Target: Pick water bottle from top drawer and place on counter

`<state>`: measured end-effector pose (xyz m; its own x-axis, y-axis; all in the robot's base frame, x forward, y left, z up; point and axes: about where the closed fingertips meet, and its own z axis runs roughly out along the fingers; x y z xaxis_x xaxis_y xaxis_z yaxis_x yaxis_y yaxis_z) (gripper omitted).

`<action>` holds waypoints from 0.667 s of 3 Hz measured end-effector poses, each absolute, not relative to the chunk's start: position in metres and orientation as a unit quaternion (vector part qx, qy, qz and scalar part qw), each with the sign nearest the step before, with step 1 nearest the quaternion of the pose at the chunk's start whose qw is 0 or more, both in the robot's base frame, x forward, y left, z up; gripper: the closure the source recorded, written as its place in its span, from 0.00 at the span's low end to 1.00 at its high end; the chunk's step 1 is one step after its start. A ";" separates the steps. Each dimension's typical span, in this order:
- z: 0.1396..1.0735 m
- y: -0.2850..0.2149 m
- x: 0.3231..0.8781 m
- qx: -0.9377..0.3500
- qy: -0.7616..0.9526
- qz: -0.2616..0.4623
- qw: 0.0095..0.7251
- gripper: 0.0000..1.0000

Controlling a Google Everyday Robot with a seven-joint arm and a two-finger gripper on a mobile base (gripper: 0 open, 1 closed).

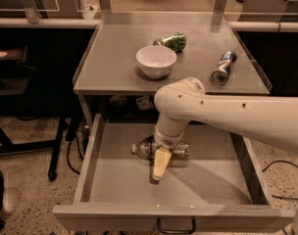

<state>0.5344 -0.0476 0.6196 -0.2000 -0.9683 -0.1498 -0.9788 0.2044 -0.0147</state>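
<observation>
The water bottle [144, 149] lies on its side in the open top drawer [119, 180], near the drawer's back middle, partly hidden by my arm. My gripper [159, 169] hangs down into the drawer right over the bottle, its yellowish fingers [161, 161] pointing at the drawer floor. The white arm reaches in from the right. The counter [114, 58] is above and behind the drawer.
On the counter stand a white bowl [156, 60], a green crumpled bag [172, 41] behind it and a blue-silver can [222, 67] lying at the right. A dark wire handle [176, 227] shows on the drawer front. Dark furniture flanks the cabinet.
</observation>
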 end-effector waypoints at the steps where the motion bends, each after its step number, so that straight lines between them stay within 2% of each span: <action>1: 0.614 -0.047 0.533 -0.626 0.776 0.043 0.057 0.00; 2: 0.614 -0.047 0.533 -0.626 0.776 0.043 0.057 0.19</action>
<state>0.5335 -0.0468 0.6142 -0.2088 -0.9676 -0.1423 -0.9773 0.2116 -0.0050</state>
